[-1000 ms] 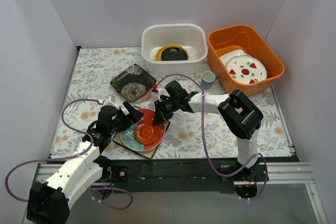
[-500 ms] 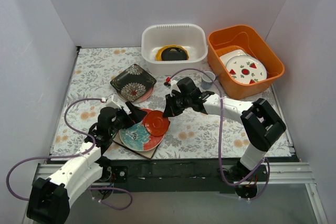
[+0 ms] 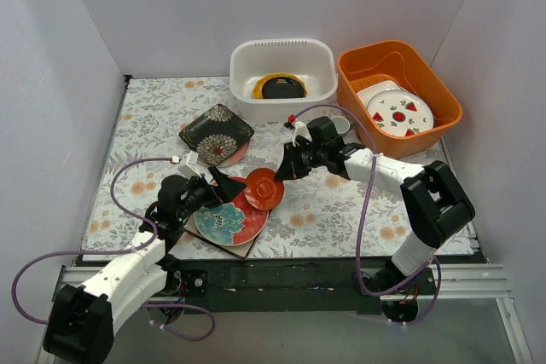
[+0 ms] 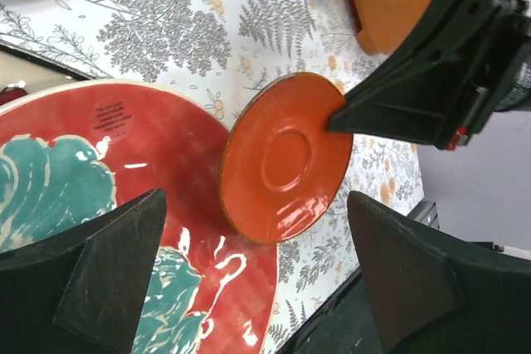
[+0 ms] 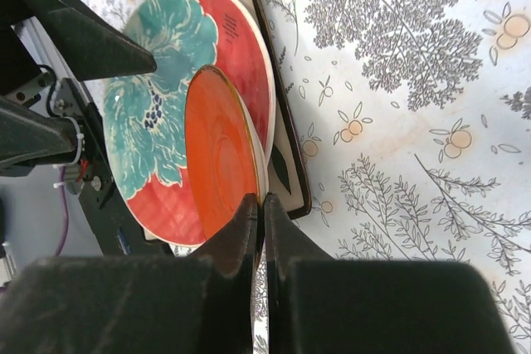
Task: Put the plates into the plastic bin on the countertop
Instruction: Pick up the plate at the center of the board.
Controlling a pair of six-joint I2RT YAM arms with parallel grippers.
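The red plate (image 3: 264, 187), pinched at its rim by the right fingers (image 3: 287, 167), has left the centre of the teal-striped plate (image 3: 223, 223). It has moved toward the desk's (image 3: 341, 210) far right corner and now tilts over that plate's right rim. The right arm's elbow has swung toward the desk's right edge.

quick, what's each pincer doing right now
left pincer: open, holding nothing
right pincer: shut on the rim of the small red plate
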